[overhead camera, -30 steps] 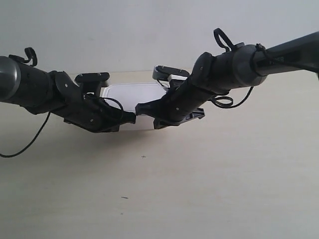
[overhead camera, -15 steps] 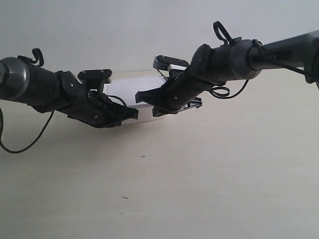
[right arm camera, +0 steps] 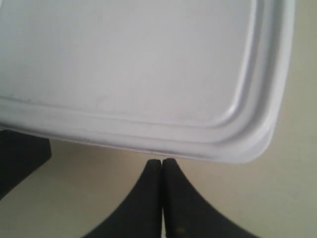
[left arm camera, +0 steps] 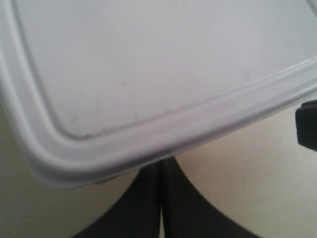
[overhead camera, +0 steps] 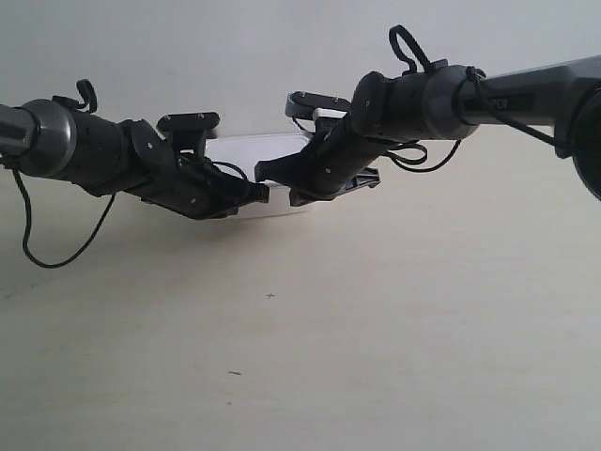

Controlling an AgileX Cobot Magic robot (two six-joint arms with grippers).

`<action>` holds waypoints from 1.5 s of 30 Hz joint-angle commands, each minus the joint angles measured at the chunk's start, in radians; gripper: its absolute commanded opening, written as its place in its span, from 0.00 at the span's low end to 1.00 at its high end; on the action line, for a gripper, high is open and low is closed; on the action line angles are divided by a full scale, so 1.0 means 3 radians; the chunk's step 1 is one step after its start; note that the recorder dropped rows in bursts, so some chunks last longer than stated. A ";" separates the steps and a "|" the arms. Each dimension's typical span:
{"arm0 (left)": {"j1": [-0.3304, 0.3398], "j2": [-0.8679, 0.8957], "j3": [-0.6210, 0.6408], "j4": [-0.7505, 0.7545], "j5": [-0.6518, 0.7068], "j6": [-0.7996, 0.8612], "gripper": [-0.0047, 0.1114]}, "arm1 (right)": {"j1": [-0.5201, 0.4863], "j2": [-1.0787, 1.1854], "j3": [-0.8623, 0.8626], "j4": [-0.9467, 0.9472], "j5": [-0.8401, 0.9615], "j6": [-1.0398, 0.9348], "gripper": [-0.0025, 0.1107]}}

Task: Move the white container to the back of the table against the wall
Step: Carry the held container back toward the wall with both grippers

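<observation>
The white container lies far back on the table, close under the wall, half hidden by both arms. The gripper of the arm at the exterior view's left and the gripper of the arm at the exterior view's right meet at its near side. In the left wrist view the left gripper is shut, tips tucked under the rim of the container near a corner. In the right wrist view the right gripper is shut, tips touching the edge of the container.
A black cable loops down from the arm at the exterior view's left onto the table. Two tiny dark specks mark the near tabletop. The other gripper shows as a dark block at each wrist view's edge.
Both arms have reached farther toward the wall, and the container has slid back with them. Both grippers stay shut against its near side.
</observation>
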 commanded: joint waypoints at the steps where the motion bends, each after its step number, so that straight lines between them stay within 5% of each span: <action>1: 0.0066 0.0066 -0.0100 0.0080 -0.0011 -0.0010 0.04 | -0.0057 0.0102 -0.0168 -0.0040 0.0050 0.0042 0.02; 45: 0.0138 0.0754 -0.1193 0.0399 0.0162 -0.0077 0.04 | -0.0269 0.0661 -0.1007 -0.0201 -0.0123 0.0007 0.02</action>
